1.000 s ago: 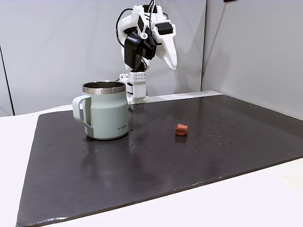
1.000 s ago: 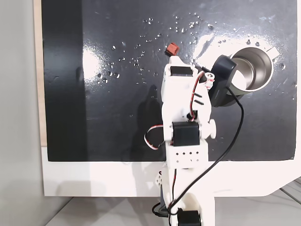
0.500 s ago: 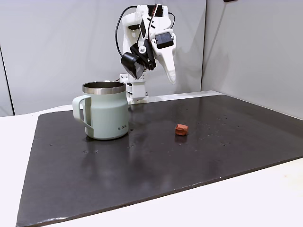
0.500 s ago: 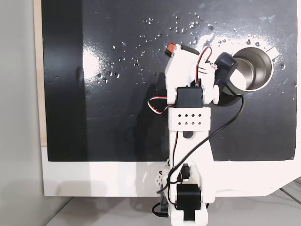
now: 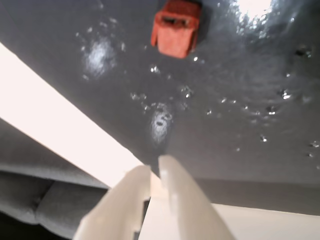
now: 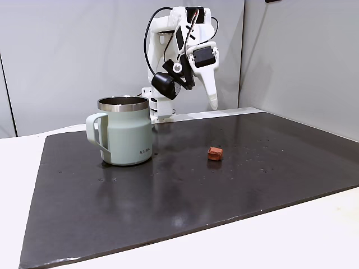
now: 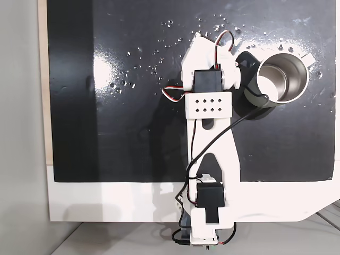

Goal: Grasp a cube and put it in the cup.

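The cube (image 5: pixel 175 27) is a small reddish-orange block lying on the dark mat, at the top of the wrist view, well beyond my fingertips. In a fixed view the cube (image 6: pixel 215 153) lies right of the cup (image 6: pixel 126 131), a pale mint-green mug with a steel rim and its handle to the left. My gripper (image 6: pixel 213 103) hangs high above the mat behind the cube, pointing down. Its fingers (image 5: pixel 172 185) sit together, shut and holding nothing. From above, the gripper (image 7: pixel 199 36) and arm hide the cube, and the cup (image 7: pixel 305 79) stands to the right.
The dark mat (image 6: pixel 168 190) covers most of the white table (image 6: pixel 314 235). Grey wall panels stand behind and to the right. The arm's base (image 7: pixel 207 212) sits at the mat's near edge in the fixed view from above. The mat's surface carries scattered small droplets.
The arm has unfolded, sinking and reaching out over the mat toward the cube. From above, the arm now covers the cube. Cube and cup have not moved.
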Motion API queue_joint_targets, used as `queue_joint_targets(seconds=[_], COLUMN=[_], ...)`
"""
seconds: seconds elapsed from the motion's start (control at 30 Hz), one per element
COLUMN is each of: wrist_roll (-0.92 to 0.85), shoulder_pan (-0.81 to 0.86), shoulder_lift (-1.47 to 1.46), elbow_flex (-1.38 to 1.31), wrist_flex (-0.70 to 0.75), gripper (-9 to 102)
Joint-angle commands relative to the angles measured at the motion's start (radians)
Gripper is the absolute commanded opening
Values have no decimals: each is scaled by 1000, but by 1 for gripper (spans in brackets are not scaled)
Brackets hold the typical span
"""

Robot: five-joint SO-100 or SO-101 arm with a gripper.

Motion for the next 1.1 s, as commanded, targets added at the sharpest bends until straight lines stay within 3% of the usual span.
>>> queue_joint_targets(seconds=[0.0, 0.53, 0.83, 1.07], wrist_roll=[21, 52, 100, 109], shoulder_pan=[14, 41, 54, 63], shoulder_lift=[-20, -147, -221, -256], elbow_flex=[-84, -189, -318, -370], wrist_flex=[12, 54, 164, 201], gripper=[0, 1, 24, 29])
